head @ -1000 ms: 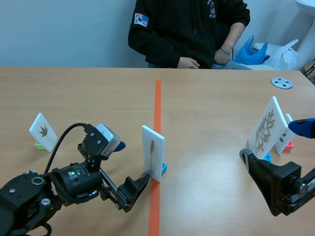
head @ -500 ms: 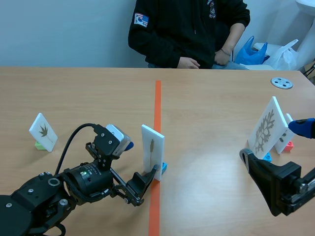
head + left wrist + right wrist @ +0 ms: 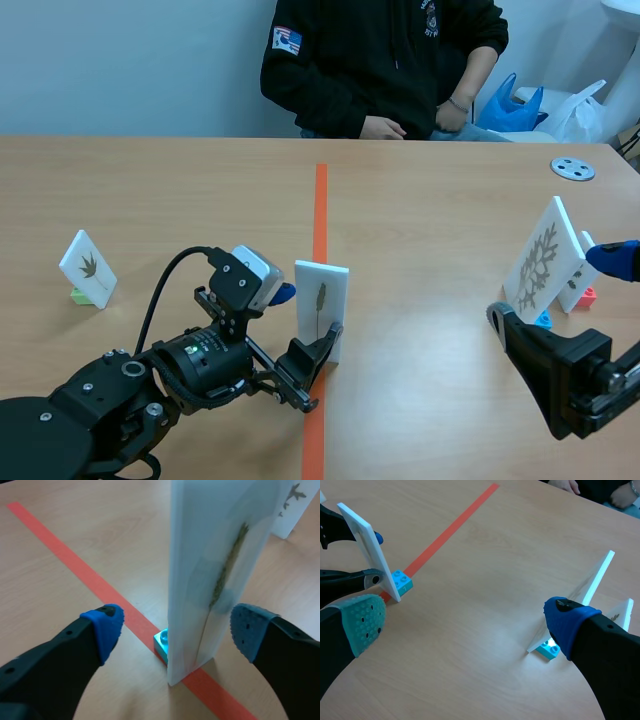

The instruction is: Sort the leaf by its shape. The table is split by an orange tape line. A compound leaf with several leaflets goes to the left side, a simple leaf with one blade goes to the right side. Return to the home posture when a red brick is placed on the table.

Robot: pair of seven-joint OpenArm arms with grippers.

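Observation:
A white card with a narrow single-blade leaf (image 3: 321, 308) stands upright on a blue brick (image 3: 161, 643), on the orange tape line (image 3: 320, 215). My left gripper (image 3: 305, 332) is open. Its blue pads (image 3: 104, 628) flank the card (image 3: 215, 575), with a gap on each side. My right gripper (image 3: 575, 312) is open low at the right, close in front of a leaning card with a large many-lobed leaf (image 3: 544, 257). In the right wrist view that gripper (image 3: 465, 622) spans bare table, with the leaning card (image 3: 594, 592) ahead of one finger and the centre card (image 3: 367, 545) ahead of the other.
A small card with a dark lobed leaf (image 3: 88, 267) stands at the left on a green brick. Another small card (image 3: 579, 274) on a red brick sits behind the right card. A grey disc (image 3: 573, 168) lies far right. A person (image 3: 385, 60) sits across the table.
My left arm has moved right and forward, bringing its fingers to either side of the centre card. The card has turned to face more toward me. The right arm has not moved.

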